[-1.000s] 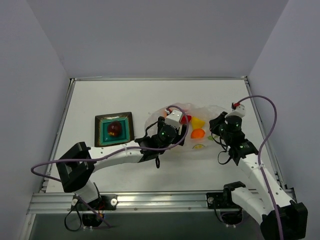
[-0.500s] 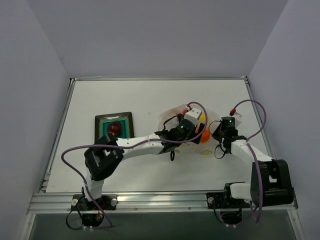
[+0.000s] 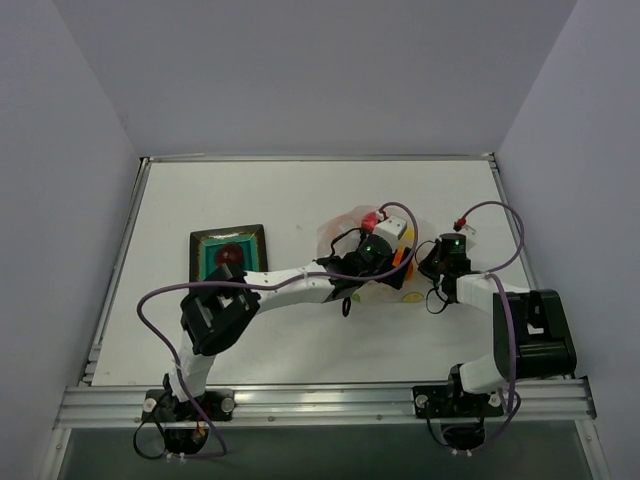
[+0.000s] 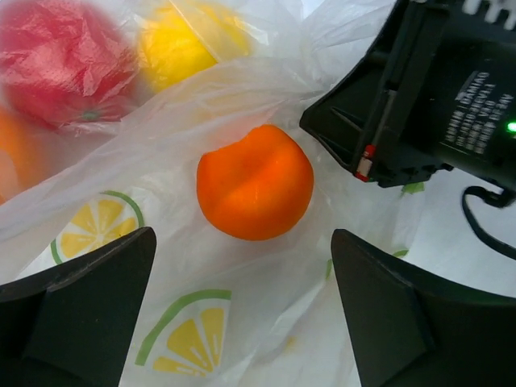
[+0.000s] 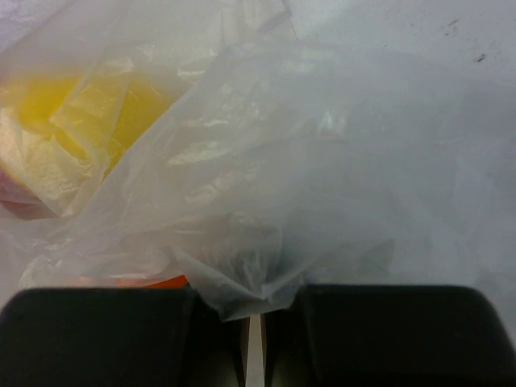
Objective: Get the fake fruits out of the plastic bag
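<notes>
The clear plastic bag (image 3: 350, 222) with lemon-slice prints lies right of the table's middle; it also shows in the left wrist view (image 4: 242, 298) and the right wrist view (image 5: 306, 145). My left gripper (image 4: 242, 310) is open inside the bag's mouth, just short of an orange fruit (image 4: 255, 182). A red fruit (image 4: 64, 60) and a yellow fruit (image 4: 181, 44) lie behind it under plastic. My right gripper (image 5: 251, 302) is shut on a pinched fold of the bag, beside the left wrist (image 3: 445, 262). A yellow fruit (image 5: 72, 121) shows through the film.
A teal square plate (image 3: 205, 250) with a dark rim stands to the left and holds a dark red fruit (image 3: 231, 256). The right gripper's black body (image 4: 435, 89) sits close beside the orange fruit. Grey walls ring the table.
My left gripper has reached right, deeper into the bag toward the orange fruit. My right arm has folded in low at the bag's right edge and holds the plastic.
</notes>
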Robot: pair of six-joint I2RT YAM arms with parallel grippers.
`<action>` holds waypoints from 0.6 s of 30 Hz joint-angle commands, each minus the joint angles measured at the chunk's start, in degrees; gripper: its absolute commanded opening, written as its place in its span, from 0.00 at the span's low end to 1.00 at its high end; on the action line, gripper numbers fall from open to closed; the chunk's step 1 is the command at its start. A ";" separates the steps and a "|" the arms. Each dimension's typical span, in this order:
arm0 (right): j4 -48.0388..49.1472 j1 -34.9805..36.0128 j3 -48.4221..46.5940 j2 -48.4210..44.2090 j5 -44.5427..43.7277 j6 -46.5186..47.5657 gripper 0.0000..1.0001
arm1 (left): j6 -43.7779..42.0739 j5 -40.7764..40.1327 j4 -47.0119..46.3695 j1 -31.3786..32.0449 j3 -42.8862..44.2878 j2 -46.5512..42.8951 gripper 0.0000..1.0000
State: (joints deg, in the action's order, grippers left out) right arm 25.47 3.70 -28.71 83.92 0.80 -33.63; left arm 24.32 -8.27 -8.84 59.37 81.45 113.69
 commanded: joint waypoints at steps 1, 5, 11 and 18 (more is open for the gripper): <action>3.79 -0.28 1.90 -1.82 2.72 -0.91 0.02 | 0.21 3.16 2.95 -2.24 5.03 2.49 0.92; 3.62 -0.28 4.53 -6.56 2.98 -1.09 0.01 | -1.02 6.25 4.18 -2.42 8.02 5.22 0.96; 4.14 -0.36 7.17 -11.50 4.48 -1.62 0.01 | -2.25 3.80 6.47 -2.51 11.80 8.65 0.94; 5.11 -0.36 7.62 -10.97 5.53 -1.71 0.01 | -2.96 3.61 7.17 -2.68 15.23 12.69 0.95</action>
State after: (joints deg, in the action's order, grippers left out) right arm 28.71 3.70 -21.61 73.38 5.30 -34.79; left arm 22.55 -4.38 -2.42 56.93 93.19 126.39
